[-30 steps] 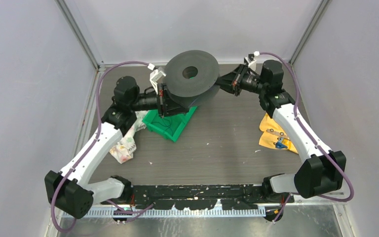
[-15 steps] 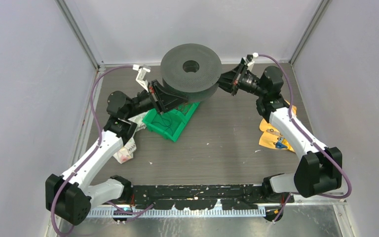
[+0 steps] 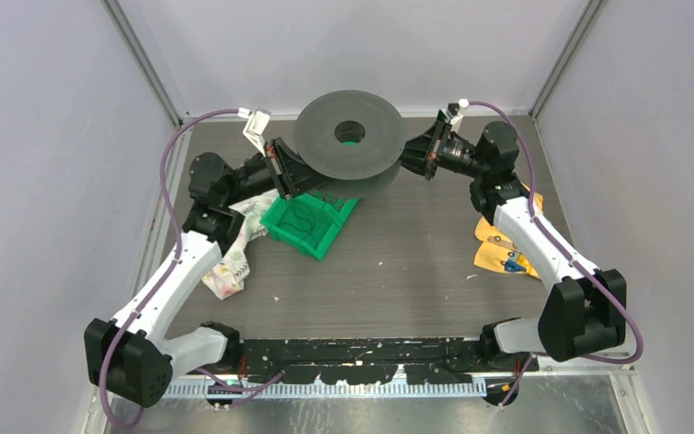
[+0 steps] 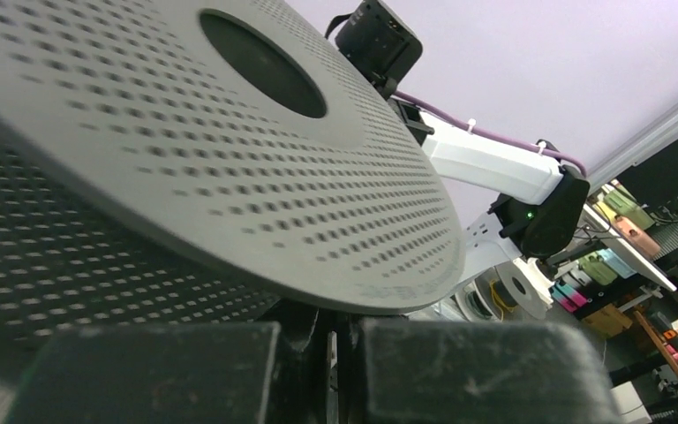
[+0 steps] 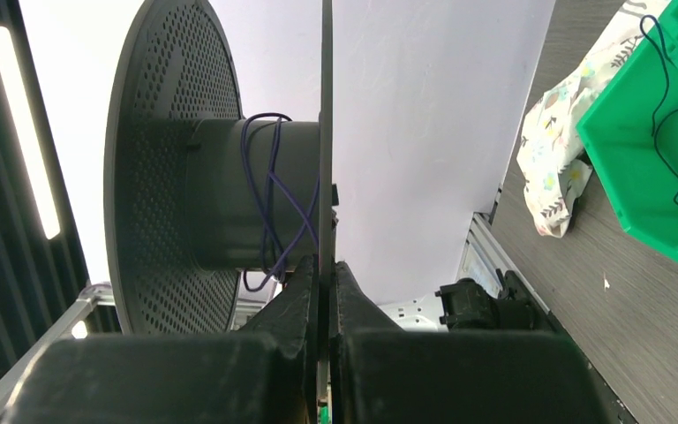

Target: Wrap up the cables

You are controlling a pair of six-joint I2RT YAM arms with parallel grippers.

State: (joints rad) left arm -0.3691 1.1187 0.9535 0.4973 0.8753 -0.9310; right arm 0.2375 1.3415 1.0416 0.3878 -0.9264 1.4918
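A wide black perforated two-flanged spool (image 3: 348, 145) hangs tilted above the table's far middle, held between both grippers. My left gripper (image 3: 298, 176) is shut on its left flange edge; in the left wrist view (image 4: 334, 353) the flange (image 4: 229, 177) fills the upper left and middle of the frame. My right gripper (image 3: 408, 152) is shut on the right side; in the right wrist view (image 5: 322, 291) its jaws pinch a thin flange (image 5: 326, 132). A very thin dark bluish cable (image 5: 269, 194) is looped loosely round the hub. More thin cable (image 5: 675, 150) lies in the green bin (image 3: 312, 226).
The green bin (image 5: 644, 168) stands under the spool, left of centre. A floral cloth bag (image 3: 233, 258) lies beside the left arm. Yellow packets (image 3: 501, 249) lie at the right under the right arm. Enclosure walls stand close behind the spool.
My left gripper has swung back and to the left, still holding the spool. The spool rose, shifted slightly left, and now tilts. The right gripper stayed on it and barely moved.
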